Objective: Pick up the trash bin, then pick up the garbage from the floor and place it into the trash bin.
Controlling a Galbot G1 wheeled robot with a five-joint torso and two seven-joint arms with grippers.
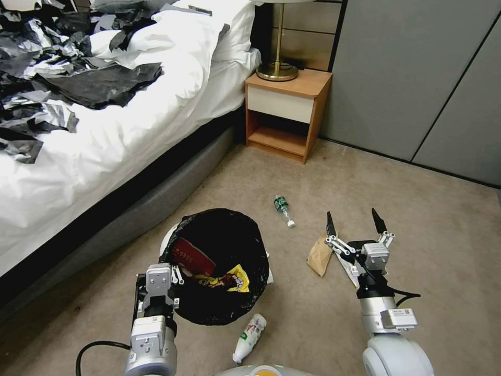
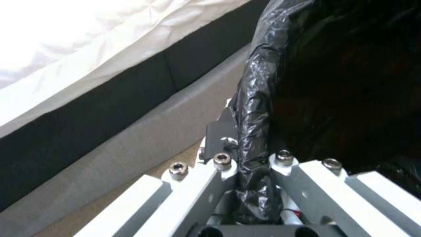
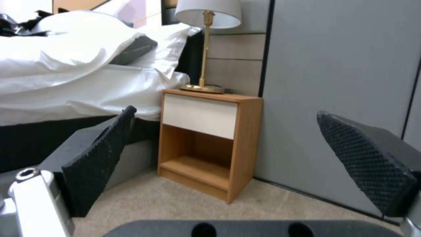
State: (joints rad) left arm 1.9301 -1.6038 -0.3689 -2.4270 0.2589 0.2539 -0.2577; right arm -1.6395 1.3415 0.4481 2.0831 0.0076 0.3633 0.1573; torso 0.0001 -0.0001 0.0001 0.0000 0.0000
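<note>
The trash bin (image 1: 229, 213), white with a black liner (image 2: 256, 98), is tilted so its mouth faces me. My left gripper (image 1: 175, 269) is shut on its near-left rim, and the left wrist view shows the left gripper (image 2: 250, 144) pinching the liner edge. A red packet (image 1: 192, 256) and a yellow wrapper (image 1: 234, 278) lie inside. On the carpet are a brown paper bag (image 1: 318, 256), a green-labelled bottle (image 1: 282, 208) and a white bottle (image 1: 250, 335). My right gripper (image 1: 356, 223) hangs open just right of the paper bag; in the right wrist view the right gripper (image 3: 236, 151) holds nothing.
The bed (image 1: 104, 151) with black and silver scraps on its white sheets (image 1: 99, 83) runs along the left, its grey base (image 2: 144, 131) close to the bin. A wooden nightstand (image 1: 284, 117) with a brass lamp (image 1: 277, 70) stands ahead. Grey wall panels (image 1: 417, 78) close off the right.
</note>
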